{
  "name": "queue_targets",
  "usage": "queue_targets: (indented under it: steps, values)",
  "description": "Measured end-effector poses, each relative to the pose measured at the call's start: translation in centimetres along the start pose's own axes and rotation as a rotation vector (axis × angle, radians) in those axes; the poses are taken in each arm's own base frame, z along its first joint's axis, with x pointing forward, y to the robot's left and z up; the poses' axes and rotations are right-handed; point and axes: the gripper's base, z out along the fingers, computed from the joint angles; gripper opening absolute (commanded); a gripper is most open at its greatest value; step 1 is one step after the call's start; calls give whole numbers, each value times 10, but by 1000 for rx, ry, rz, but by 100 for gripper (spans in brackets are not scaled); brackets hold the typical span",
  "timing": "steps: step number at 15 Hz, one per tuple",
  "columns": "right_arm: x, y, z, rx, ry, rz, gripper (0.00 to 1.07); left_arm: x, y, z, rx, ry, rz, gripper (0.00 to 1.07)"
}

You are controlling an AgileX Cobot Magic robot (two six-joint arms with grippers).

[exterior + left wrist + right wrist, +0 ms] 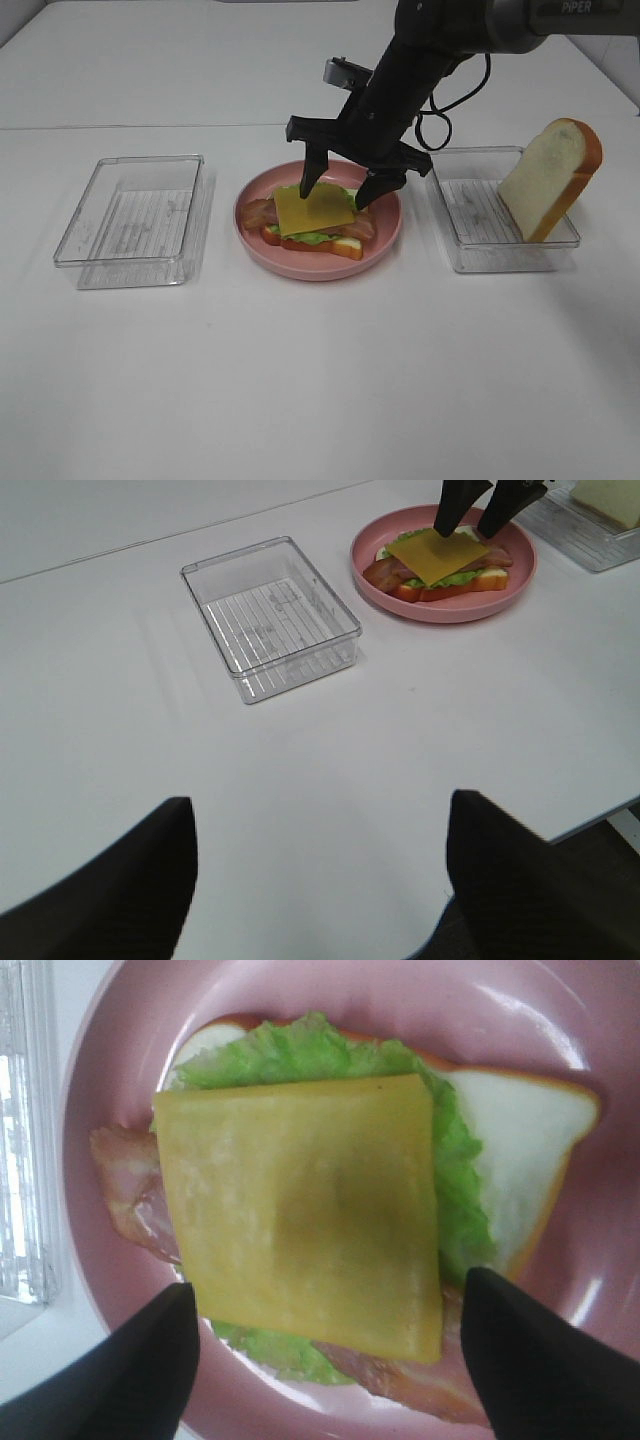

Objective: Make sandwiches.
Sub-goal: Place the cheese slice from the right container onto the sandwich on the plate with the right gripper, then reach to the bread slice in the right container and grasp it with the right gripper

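Right end effector [342, 181] open, just above cheese slice [314, 210]

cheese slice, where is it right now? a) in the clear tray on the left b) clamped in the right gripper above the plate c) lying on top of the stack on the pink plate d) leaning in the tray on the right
c: the cheese slice lies flat on the lettuce and bacon on the pink plate, while the right gripper hovers over it with jaws spread, gripping nothing.
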Motion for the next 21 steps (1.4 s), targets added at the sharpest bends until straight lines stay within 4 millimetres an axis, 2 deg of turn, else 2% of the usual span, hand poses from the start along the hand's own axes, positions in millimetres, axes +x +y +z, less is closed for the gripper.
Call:
queue_targets:
  steps: [2,3,5,6,7,9,14,17,19,20,21]
  values:
    - [0,1,-14,34,-5,-41,71,0,0,0,0,0,0,68]
    - [-1,5,-36,66,-44,-86,71,0,0,0,0,0,0,68]
    - [-3,4,-65,119,-81,-132,71,0,0,0,0,0,0,68]
    - [-3,4,-65,119,-81,-132,71,0,0,0,0,0,0,68]
    - [-4,-2,-79,135,-89,-127,71,0,0,0,0,0,0,68]
    - [-9,-31,-110,181,-83,-72,73,0,0,0,0,0,0,68]
    - [-13,-99,-170,315,-102,46,74,0,0,0,0,0,0,68]
    - [-14,-136,-187,352,-107,129,74,0,0,0,0,0,0,68]
    - [-14,-148,-192,358,-110,137,74,0,0,0,0,0,0,68]
    - [-15,-151,-192,358,-111,137,74,0,0,0,0,0,0,68]
    - [-19,-158,-182,347,-119,125,74,0,0,0,0,0,0,68]
